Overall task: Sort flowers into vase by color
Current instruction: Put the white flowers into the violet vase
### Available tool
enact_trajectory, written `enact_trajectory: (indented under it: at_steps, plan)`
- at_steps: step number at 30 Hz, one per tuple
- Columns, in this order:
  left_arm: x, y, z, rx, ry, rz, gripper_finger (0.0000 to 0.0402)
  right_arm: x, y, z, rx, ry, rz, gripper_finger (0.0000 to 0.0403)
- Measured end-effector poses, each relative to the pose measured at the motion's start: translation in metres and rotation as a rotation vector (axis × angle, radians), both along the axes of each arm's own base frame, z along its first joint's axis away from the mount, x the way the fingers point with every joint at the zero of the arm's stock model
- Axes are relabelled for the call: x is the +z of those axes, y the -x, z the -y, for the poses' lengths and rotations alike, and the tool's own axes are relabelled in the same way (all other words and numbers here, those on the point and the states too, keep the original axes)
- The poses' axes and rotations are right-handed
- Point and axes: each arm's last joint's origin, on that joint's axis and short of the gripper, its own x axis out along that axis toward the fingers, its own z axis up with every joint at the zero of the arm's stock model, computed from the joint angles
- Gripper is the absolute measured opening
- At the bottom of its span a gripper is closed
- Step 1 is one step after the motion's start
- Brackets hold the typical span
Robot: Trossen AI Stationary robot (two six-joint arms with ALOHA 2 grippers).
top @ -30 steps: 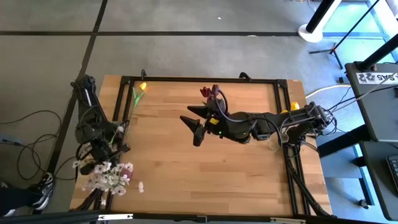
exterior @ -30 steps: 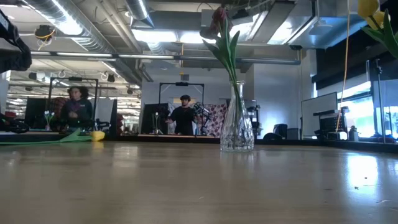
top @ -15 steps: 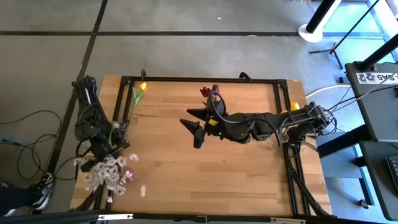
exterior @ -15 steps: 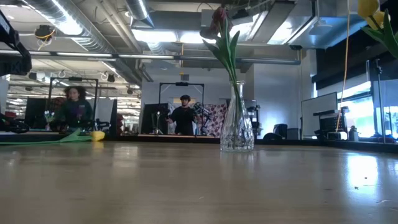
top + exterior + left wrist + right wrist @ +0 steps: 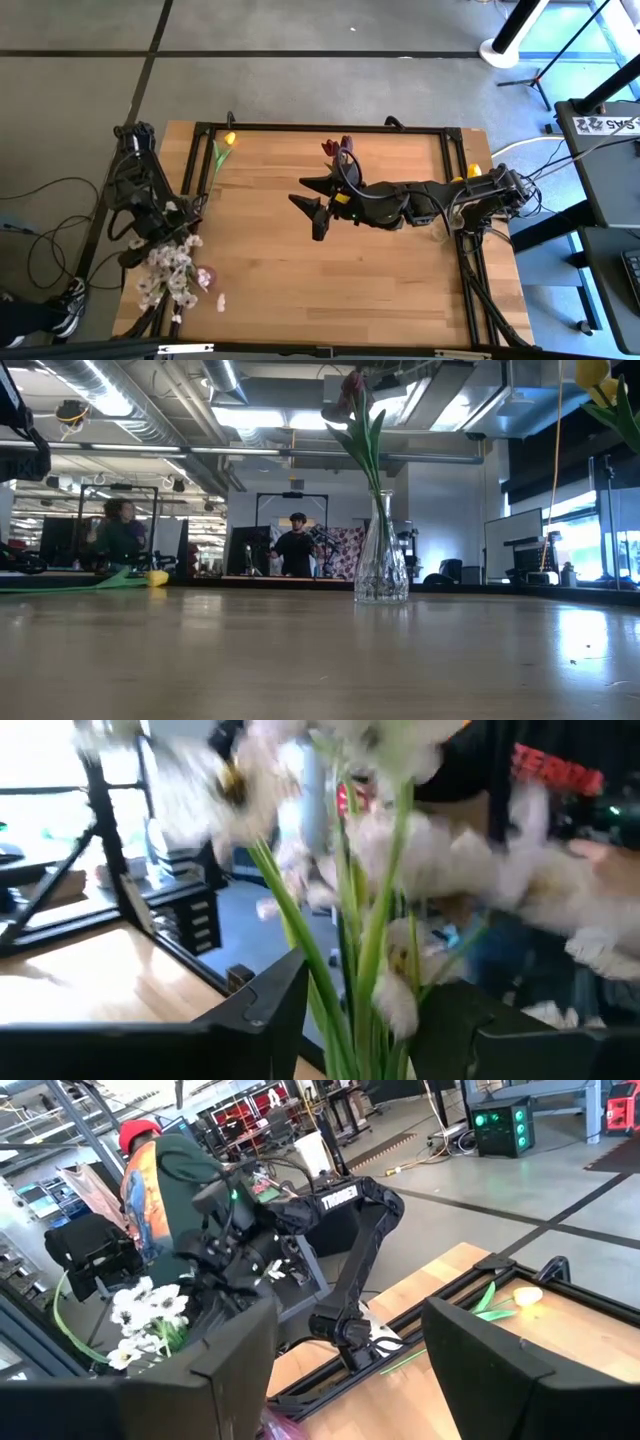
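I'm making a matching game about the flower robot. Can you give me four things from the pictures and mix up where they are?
Things:
1. white-pink sprigs
2. yellow tulip
3. dark red tulip
4. right gripper

Places:
A. lying on the table near its far left corner
B. standing in the glass vase
C. over the middle of the table
D. at the table's near left edge, by the left gripper

Pairs: 1-D, 2-A, 3-B, 4-C

White "TROSSEN" lettering on the left arm (image 5: 345, 1200), barely legible; red lettering on a person's dark shirt, partly readable.
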Motion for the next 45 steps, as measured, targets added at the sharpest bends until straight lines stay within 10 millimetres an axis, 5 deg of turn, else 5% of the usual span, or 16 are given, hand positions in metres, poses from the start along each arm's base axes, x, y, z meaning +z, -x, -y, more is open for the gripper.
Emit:
enact_trajectory:
  at_steps: [4,10,22,35,45]
  plan:
    - [0.001,-0.001,0.001,0.013,-0.005,0.004,0.0117,0.000,0.000,0.000,0.000,0.002,-0.001,0.0250]
    - [-0.004,-0.008,0.015,-0.008,-0.077,-0.028,0.0015,-0.001,0.000,0.000,0.000,0.007,-0.010,0.0250]
    - [-0.016,-0.012,0.024,-0.050,-0.178,-0.082,0.0005,-0.004,0.001,0.001,-0.002,0.018,-0.050,0.0250]
    - [-0.027,-0.014,0.025,-0.003,-0.199,-0.122,0.0069,-0.005,0.001,0.001,-0.001,0.020,-0.057,0.0250]
    - [0.021,-0.004,0.006,0.045,-0.152,-0.175,0.0131,-0.005,0.001,0.001,0.006,0.018,-0.056,0.0250]
